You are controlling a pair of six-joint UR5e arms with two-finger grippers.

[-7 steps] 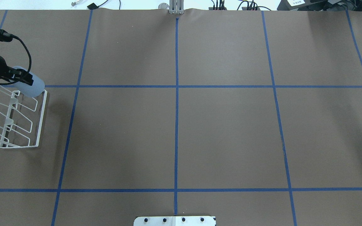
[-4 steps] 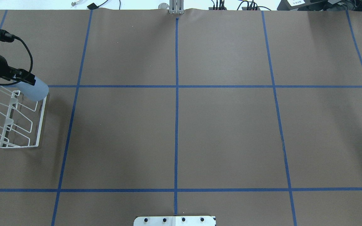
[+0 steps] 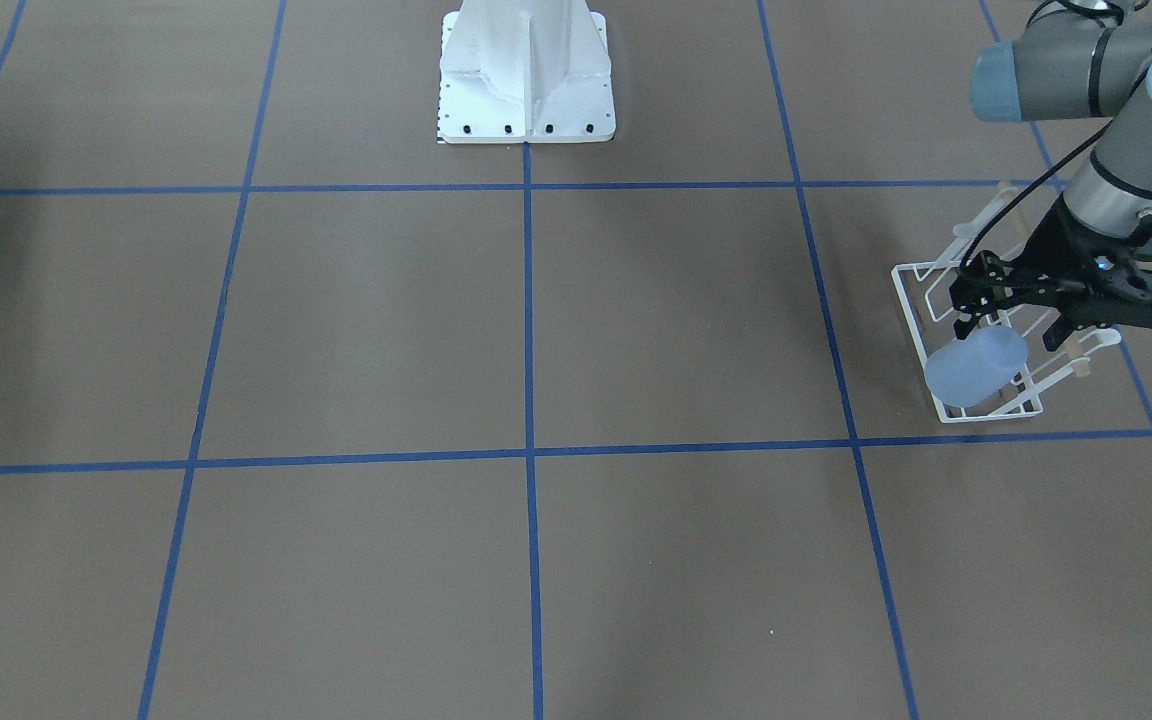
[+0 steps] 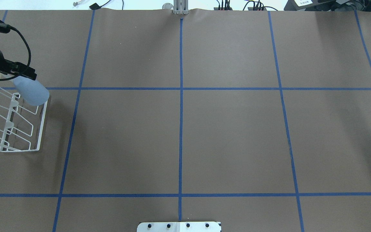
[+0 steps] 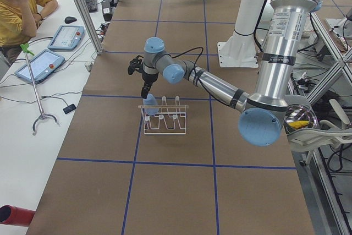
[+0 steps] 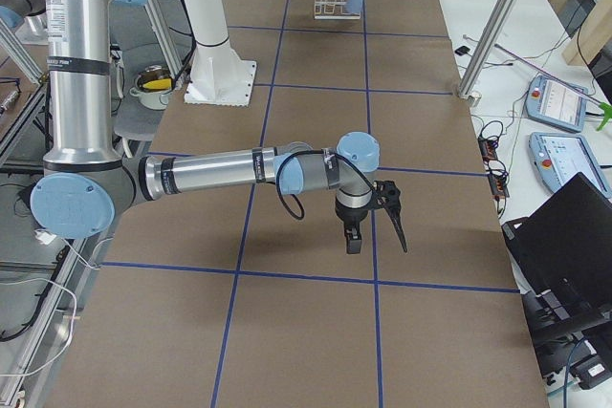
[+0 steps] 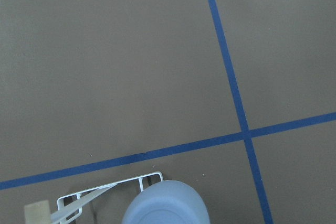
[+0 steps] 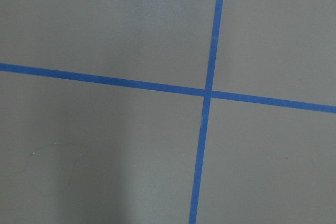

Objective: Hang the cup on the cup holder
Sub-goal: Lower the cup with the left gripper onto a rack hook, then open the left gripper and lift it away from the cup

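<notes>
The pale blue cup (image 3: 976, 368) rests tilted, mouth down, over an end prong of the white wire cup holder (image 3: 911, 310), at the table's far left in the overhead view. There the cup (image 4: 32, 91) leans on the cup holder (image 4: 42, 125). My left gripper (image 3: 1008, 330) hovers just above the cup's base, open, its fingers spread to either side and clear of the cup. From the left wrist the cup (image 7: 166, 203) shows base-on with the holder (image 7: 105, 188) beside it. My right gripper (image 6: 373, 226) hangs low over bare table; it is open.
The white robot pedestal (image 3: 526, 80) stands at mid-table on the robot's side. Blue tape lines (image 4: 180, 88) grid the brown table cover. An operator (image 5: 16, 4) sits beyond the far edge beside tablets (image 5: 47, 61) and cables.
My left gripper has drawn upward, off the cup. The cup has stayed on the holder's end prong, settling slightly lower.
</notes>
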